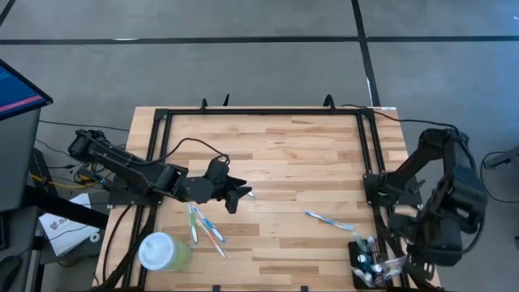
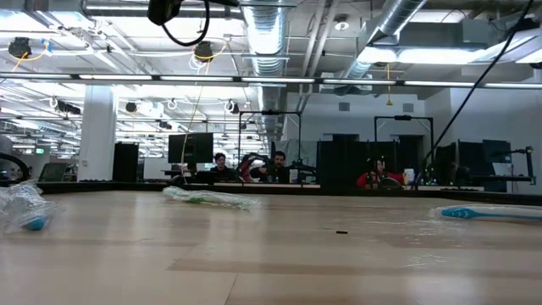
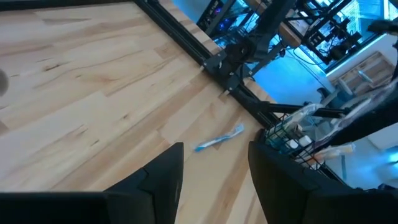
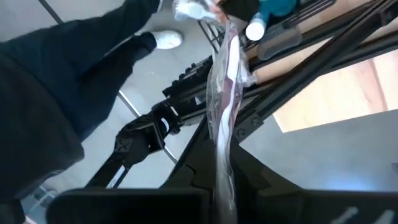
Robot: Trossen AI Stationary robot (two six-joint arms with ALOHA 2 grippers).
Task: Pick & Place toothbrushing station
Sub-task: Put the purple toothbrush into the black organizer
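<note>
— Black toothbrushing station point(image 1: 366, 264) sits at the worktop's point(image 1: 276, 154) near right corner; right end effector point(image 4: 225, 168) clamped on a wrapped toothbrush point(image 4: 224, 93), likely loading it.
— Left end effector point(image 1: 238, 195) hovers apart mid-worktop.

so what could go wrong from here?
1. The right claw is shut on a wrapped brush next to the station, which sits at the table's near right corner; a tug might tip it off the edge.
2. The left claw is open above the table, with loose brushes nearby to snag.
</note>
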